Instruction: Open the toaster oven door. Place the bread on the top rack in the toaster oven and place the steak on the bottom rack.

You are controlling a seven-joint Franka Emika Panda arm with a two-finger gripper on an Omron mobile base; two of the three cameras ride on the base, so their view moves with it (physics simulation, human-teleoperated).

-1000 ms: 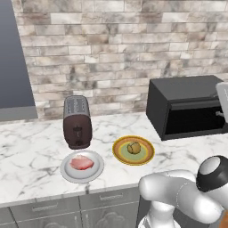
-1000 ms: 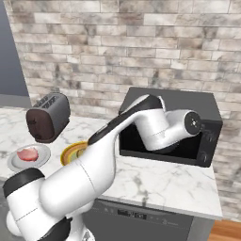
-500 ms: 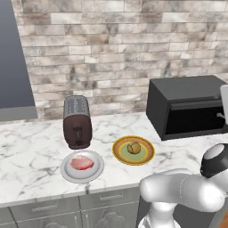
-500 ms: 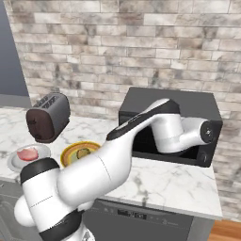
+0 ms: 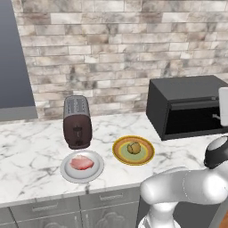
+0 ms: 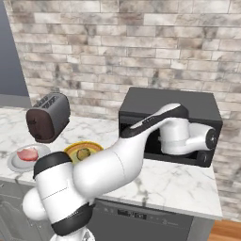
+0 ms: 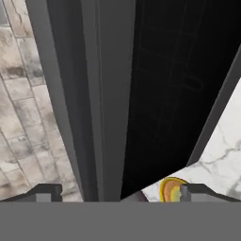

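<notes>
The arm has swung right across the oven (image 5: 187, 107) front; the hand (image 7: 120, 192), released and wide, straddles the door (image 7: 101, 94) edge, ready to pull.

The toaster oven (image 5: 189, 104) is showing a matt black shell and its door (image 7: 169, 94) is looking like dark, faintly see-through glass in a smooth grey frame, while the slot toaster (image 5: 76, 121) is gleaming a glossy dark brown with a brushed grey metal top. The counter (image 5: 31, 156) is looking like polished white marble with grey veins, and the wall (image 5: 111, 49) behind is appearing as rough, matt stone brick in beige and grey. The steak (image 5: 81, 163) is lying moist and pink on a smooth grey-white plate (image 5: 67, 171), the bread (image 5: 133, 147) is looking dull and crusty on a glazed yellow-rimmed plate (image 5: 119, 153), and the arm (image 6: 108, 169) is shining as smooth white plastic
</notes>
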